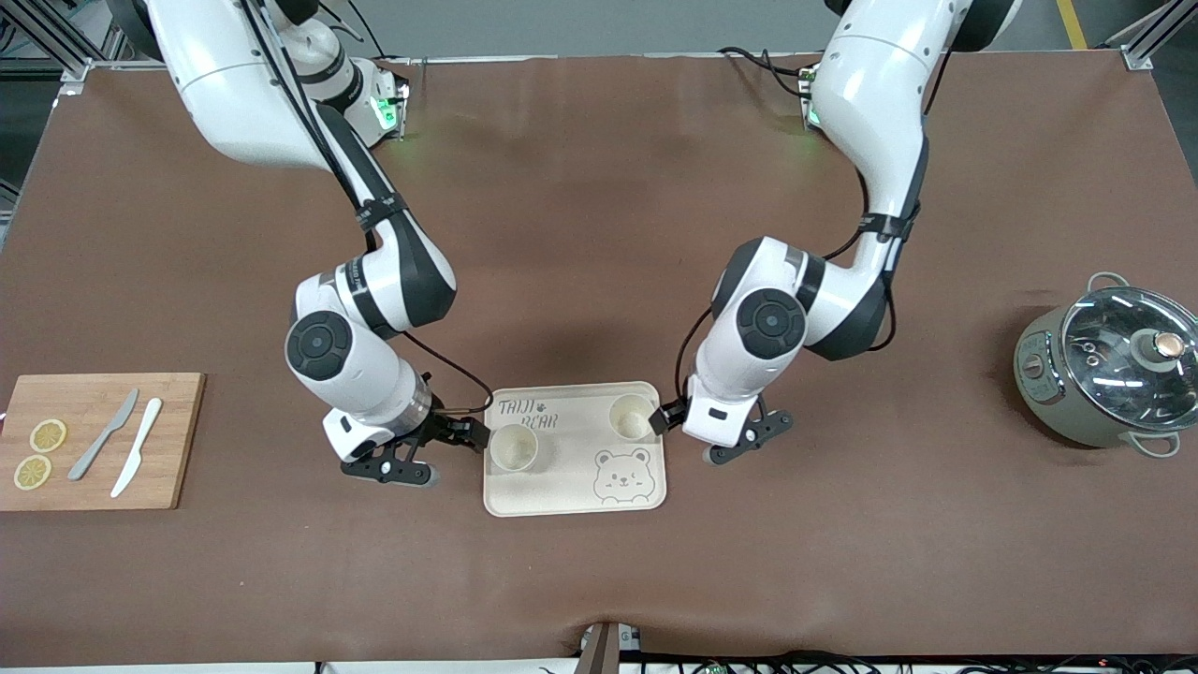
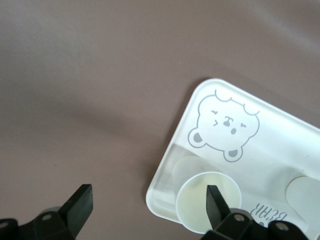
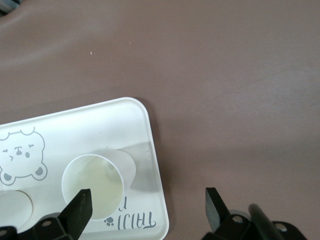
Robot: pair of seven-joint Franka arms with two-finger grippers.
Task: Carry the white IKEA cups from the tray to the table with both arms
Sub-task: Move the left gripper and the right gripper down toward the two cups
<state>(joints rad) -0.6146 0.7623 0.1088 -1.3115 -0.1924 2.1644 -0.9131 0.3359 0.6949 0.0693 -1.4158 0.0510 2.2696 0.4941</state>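
— Cups first: where are they?

— Both white IKEA cups stand upright on the tray (image 1: 573, 491), the cream one with the bear print, which lies on the brown counter (image 1: 599, 281) between my two arms. One cup (image 1: 514, 447) sits toward the right arm's end of the tray, just under the printed lettering. The other cup (image 1: 630, 417) is in the tray's corner toward the left arm's end, a little farther from the front camera than the first. They are apart, with bare tray between them.

— And your right hand?

— My right hand (image 1: 465, 432) hovers well above the counter, at the tray's edge beside the first cup. Its fingers (image 3: 77, 210) are spread wide — the wrist view shows that cup's (image 3: 97, 182) rim by one finger and bare counter by the other. Nothing is gripped.

— The left hand?

— My left hand (image 1: 666, 415) is at the tray's other edge, right beside the second cup. It too is wide open and grips nothing; one fingertip (image 2: 215, 202) shows in front of that cup's (image 2: 197, 205) mouth, the other well off over the counter.

— Anything else on the counter?

— A wooden cutting board (image 1: 178, 440) at the right arm's end carries two lemon slices (image 1: 39, 453), a grey knife (image 1: 103, 434) and a white knife (image 1: 137, 460). A glass-lidded pot (image 1: 1109, 370) stands at the left arm's end.
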